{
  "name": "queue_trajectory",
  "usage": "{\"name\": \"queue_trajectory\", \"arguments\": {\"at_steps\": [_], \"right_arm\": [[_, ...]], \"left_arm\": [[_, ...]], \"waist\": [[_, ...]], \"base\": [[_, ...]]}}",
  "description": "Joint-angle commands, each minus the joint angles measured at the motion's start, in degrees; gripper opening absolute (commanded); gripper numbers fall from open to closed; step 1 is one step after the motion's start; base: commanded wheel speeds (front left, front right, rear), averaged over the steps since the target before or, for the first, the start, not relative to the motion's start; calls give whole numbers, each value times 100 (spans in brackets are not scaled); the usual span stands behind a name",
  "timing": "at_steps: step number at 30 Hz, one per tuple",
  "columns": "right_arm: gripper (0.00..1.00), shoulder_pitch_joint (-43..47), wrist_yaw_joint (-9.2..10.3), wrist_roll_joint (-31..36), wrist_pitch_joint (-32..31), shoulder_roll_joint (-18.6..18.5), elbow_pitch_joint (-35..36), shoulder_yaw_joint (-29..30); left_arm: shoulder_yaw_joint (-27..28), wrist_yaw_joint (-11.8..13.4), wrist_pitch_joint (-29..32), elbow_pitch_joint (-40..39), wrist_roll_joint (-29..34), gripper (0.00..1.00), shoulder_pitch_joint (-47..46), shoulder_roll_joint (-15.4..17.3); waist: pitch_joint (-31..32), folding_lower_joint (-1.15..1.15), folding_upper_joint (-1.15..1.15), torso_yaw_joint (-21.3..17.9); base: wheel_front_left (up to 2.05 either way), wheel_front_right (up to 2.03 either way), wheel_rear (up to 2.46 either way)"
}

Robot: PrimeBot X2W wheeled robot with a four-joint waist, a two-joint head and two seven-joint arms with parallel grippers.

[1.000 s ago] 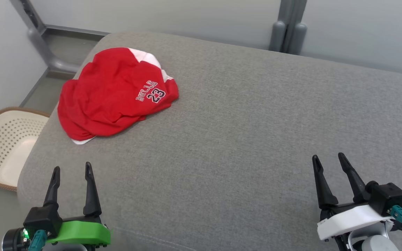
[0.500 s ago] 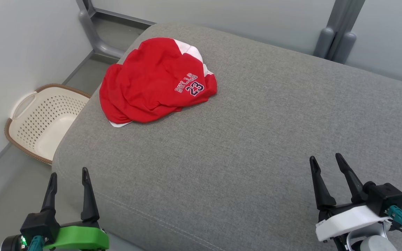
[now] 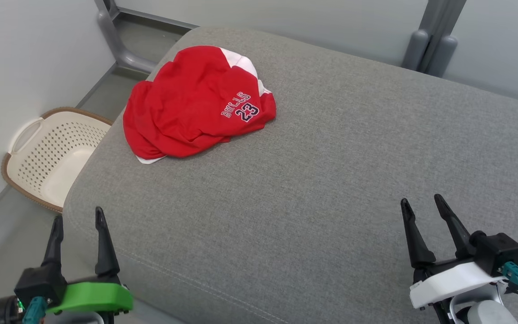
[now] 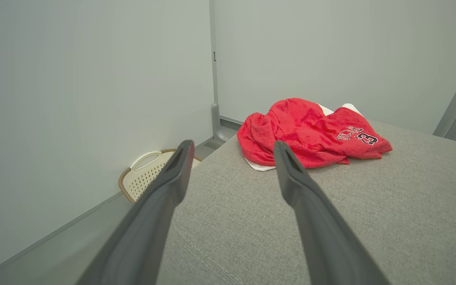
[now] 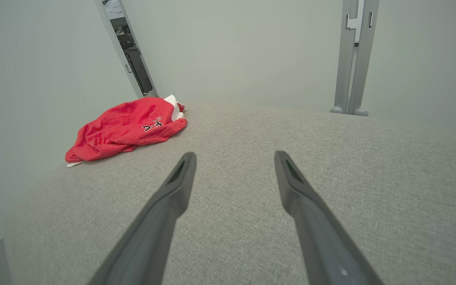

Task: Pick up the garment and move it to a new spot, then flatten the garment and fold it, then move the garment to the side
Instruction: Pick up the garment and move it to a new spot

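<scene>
Since one second ago the head camera has turned to the left, so the whole scene sits more to the right in its view. The crumpled red garment with white parts lies at the same place on the large grey fabric cushion, near its far left corner. It is in a loose heap, and dark lettering with the number 23 faces up on its right side. A white edge of it shows at the near side of the heap.

On the floor, just beside the left side of the cushion, stands a cream plastic basket with small holes and a brown rim.

At the near left corner of the cushion is the left gripper with the green body; its two dark fingers stand apart and hold nothing. Above the near right part of the cushion is the right gripper with the white body, also with fingers spread and empty. Both grippers are well apart from the garment.
</scene>
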State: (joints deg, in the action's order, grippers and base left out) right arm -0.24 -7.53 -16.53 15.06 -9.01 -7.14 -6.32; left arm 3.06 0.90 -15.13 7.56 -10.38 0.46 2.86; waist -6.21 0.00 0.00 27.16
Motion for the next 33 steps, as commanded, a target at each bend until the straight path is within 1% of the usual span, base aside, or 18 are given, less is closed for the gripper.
{"name": "queue_trajectory", "arguments": {"at_steps": [1, 4, 9, 14, 18, 22, 25, 27, 30, 33], "right_arm": [[100, -77, 9, 42, 2, -60, 30, 38], [100, -165, 9, 69, -21, -142, 93, 106], [100, -397, 9, 129, -68, -288, 269, 278], [100, -604, 9, 157, -69, -443, 437, 583], [100, -727, 9, 201, -57, -575, 615, 869], [100, -788, 9, 259, -60, -649, 845, 1085], [100, -823, 9, 289, -57, -621, 1030, 1209], [100, -836, 9, 304, -56, -593, 1101, 1237], [100, -860, 9, 305, -57, -588, 1142, 1246], [100, -868, 9, 327, -55, -568, 1167, 1231]], "left_arm": [[39, -44, 2, -46, 48, 100, -244, 9], [103, -115, 2, -55, 127, 100, -595, 8], [266, -281, 2, 26, 198, 100, -1644, 70], [311, -475, 4, 393, 183, 100, -2754, 282], [386, -539, 2, 743, 111, 100, -3648, 525], [459, -594, 83, 1198, -15, 100, -4391, 787], [492, -660, 289, 1664, -157, 100, -4819, 987], [495, -685, 411, 1973, -166, 100, -5001, 1131], [532, -697, 641, 2475, -275, 100, -5187, 1252], [497, -748, 1042, 3082, -402, 100, -5311, 1397]], "waist": [[-126, 0, 0, -128], [-297, 0, 0, -284], [-841, 0, 0, -804], [-1405, 0, 0, -1345], [-1813, 0, 0, -1728], [-2173, 0, 0, -2056], [-2378, 0, 0, -2250], [-2447, 0, 0, -2344], [-2508, 0, 0, -2439], [-2530, 0, 0, -2503]], "base": [[0, 0, 0], [0, 0, 0], [0, 0, 0], [0, 0, 0], [0, 0, 0], [0, 0, 0], [0, 0, 0], [0, 0, 0], [0, 0, 0], [0, 0, 0]]}}
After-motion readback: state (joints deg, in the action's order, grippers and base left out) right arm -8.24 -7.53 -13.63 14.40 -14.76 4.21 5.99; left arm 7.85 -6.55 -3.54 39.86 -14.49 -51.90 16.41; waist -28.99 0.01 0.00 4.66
